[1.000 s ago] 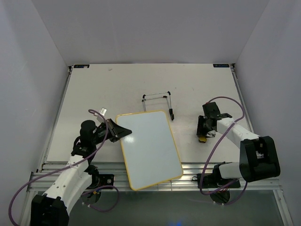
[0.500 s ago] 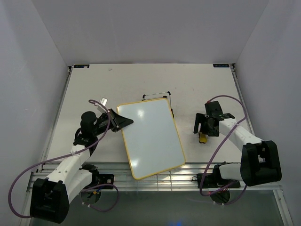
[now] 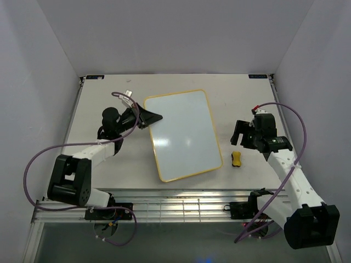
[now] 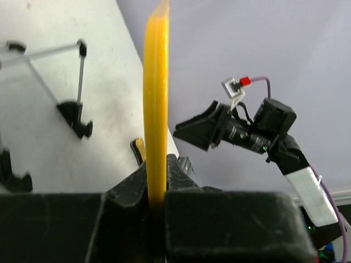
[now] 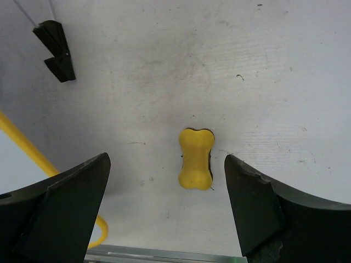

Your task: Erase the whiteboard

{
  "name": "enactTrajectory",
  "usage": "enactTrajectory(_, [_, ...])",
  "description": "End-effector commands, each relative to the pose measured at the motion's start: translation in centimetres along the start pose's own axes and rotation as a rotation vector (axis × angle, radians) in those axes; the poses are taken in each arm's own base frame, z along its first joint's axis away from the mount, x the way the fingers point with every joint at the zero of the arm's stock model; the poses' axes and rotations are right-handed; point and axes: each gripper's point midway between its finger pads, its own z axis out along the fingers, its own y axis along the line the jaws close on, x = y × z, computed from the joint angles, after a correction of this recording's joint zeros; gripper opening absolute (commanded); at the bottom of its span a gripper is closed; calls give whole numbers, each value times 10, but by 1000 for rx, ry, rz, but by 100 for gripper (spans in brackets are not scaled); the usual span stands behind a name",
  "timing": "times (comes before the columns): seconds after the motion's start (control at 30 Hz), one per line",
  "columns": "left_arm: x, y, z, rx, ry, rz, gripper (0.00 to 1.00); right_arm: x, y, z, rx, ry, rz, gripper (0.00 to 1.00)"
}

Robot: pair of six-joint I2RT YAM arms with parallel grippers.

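The whiteboard, blank white with a yellow frame, is held by its left edge, up over the middle of the table. My left gripper is shut on that frame. The left wrist view shows the yellow frame edge-on, pinched between the jaws of the left gripper. My right gripper hangs open, right of the board. A small yellow bone-shaped eraser lies flat on the table below it. In the right wrist view the eraser lies loose between the wide-apart fingers of the right gripper.
A wire stand with black feet sits on the table beyond the board, hidden by it in the top view. The board's yellow corner shows left of the right gripper. White walls enclose the table on three sides.
The left arm has swung the whiteboard up and toward the back of the table. The right gripper has opened, left the eraser on the table and drawn away from it.
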Motion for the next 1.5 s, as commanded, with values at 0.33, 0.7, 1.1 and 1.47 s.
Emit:
enactTrajectory(0.33, [-99,-48,72,297,38,316,0,-16,25,-38,-167,-161,-90,90])
enactTrajectory(0.7, [-149,-26,101,315,-13,371,0,-12,17,-34,-134,-171,-85,90])
enactTrajectory(1.1, [-182,-1,114,354,-47,412,0,-6,16,-28,-129,-141,-89,90])
enactTrajectory(1.47, [-176,1,112,387,-14,481,0,-5,16,-29,-127,-140,-97,90])
